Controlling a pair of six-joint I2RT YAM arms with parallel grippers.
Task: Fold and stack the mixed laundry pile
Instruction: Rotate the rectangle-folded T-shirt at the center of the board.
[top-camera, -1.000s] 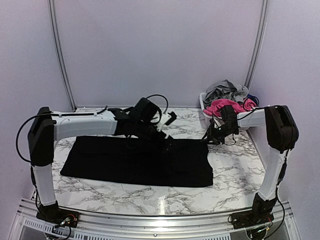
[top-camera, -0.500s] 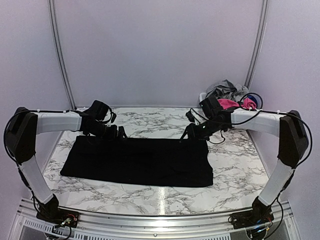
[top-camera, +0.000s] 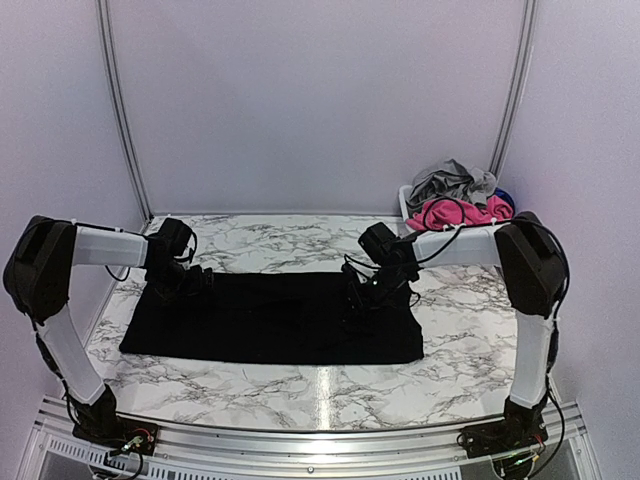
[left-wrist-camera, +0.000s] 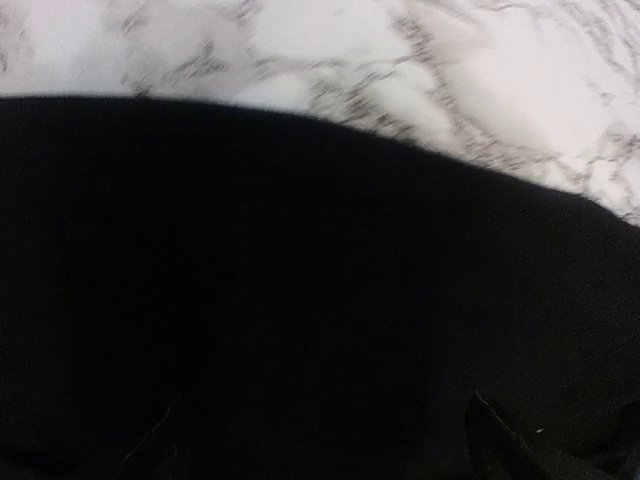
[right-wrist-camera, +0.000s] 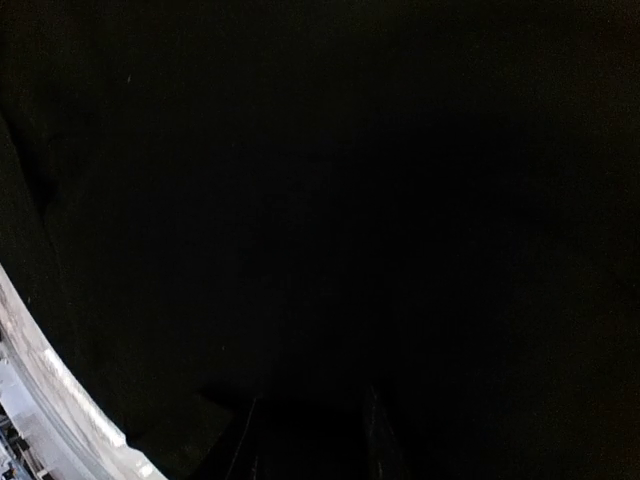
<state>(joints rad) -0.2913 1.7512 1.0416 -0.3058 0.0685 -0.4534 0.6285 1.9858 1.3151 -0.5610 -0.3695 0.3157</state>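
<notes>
A large black cloth (top-camera: 270, 320) lies flat on the marble table (top-camera: 470, 330). My left gripper (top-camera: 193, 280) is low over the cloth's far left corner. In the left wrist view its fingers (left-wrist-camera: 500, 450) stand wide open over the black cloth (left-wrist-camera: 300, 280). My right gripper (top-camera: 358, 302) is down on the cloth's right part. Its fingers (right-wrist-camera: 380, 435) are a little apart over dark cloth, and nothing shows between them. The rest of the mixed laundry pile (top-camera: 455, 195), with grey and bright pink pieces, fills the basket at the back right.
The white basket (top-camera: 405, 205) stands at the table's back right corner, close behind the right arm. A dark blue piece (top-camera: 506, 198) shows at its right side. Purple walls close in the back and both sides.
My left gripper has swung left along the cloth's far edge to its left corner. My right gripper has come from near the basket down onto the cloth.
</notes>
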